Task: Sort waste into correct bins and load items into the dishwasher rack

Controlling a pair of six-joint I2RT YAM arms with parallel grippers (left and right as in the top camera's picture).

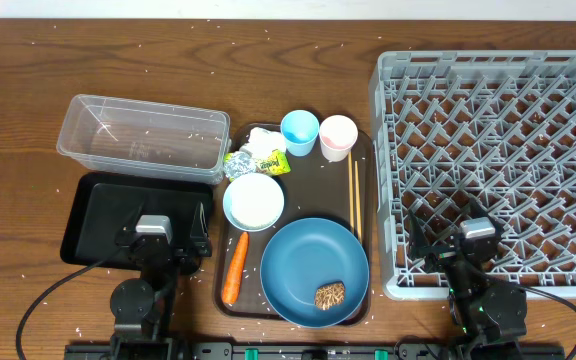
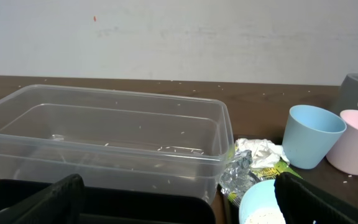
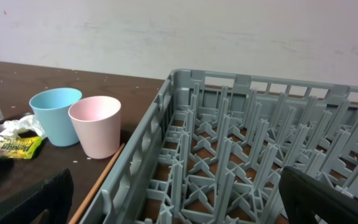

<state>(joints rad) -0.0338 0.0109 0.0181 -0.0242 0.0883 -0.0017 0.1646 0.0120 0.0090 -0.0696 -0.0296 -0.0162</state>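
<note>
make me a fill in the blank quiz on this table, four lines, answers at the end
1. The small brown food chunk lies on the large ____ plate.
2. Seen from overhead, the orange carrot lies to the ____ of that plate.
3. The clear tub sits behind the shallow ____ tray.
4. The pale ____ cup stands beside the light blue cup.
Missing words: blue; left; black; pink.
</note>
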